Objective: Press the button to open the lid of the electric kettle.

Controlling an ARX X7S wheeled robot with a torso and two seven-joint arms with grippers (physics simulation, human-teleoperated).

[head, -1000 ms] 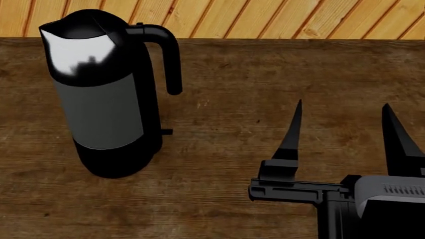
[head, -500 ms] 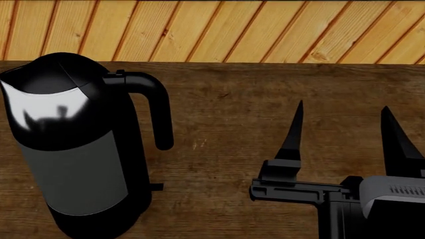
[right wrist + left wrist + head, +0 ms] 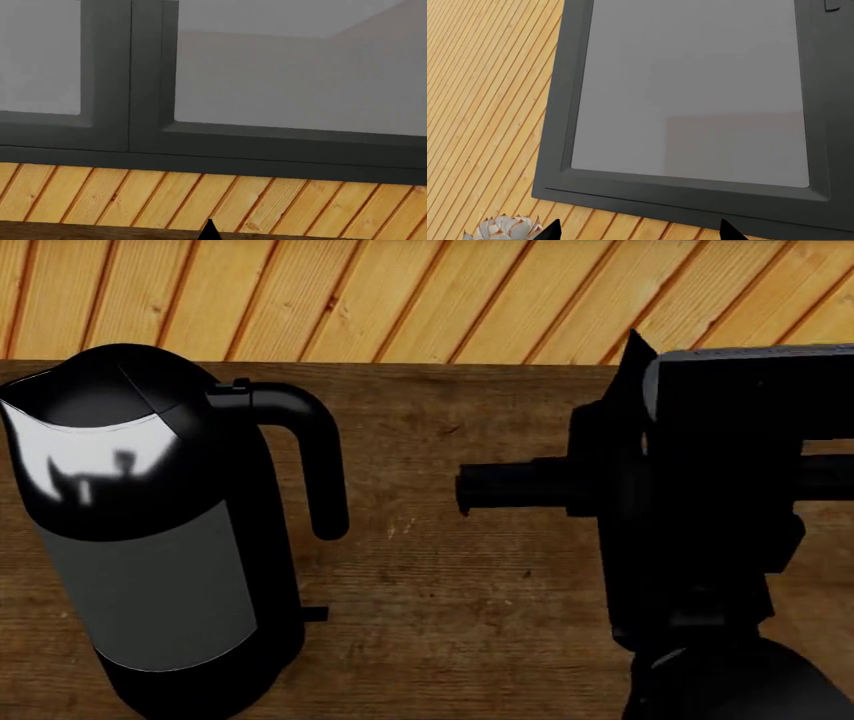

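Wooden table (image 3: 467, 570), electric kettle (image 3: 147, 540) upright, right hand (image 3: 627, 350) raised, closed.

Dark wood table (image 3: 467, 620); pine-plank wall (image 3: 400, 300); grey-framed window (image 3: 150, 135) above.

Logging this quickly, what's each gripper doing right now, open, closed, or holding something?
Left gripper: open, holding nothing.
Right gripper: closed; both fingertips show together.

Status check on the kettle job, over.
Right hand raised beside the electric kettle, not touching; jaws closed. Left hand's fingertips apart, facing a window. Lid shut, button unpressed. Nothing blocking the button.
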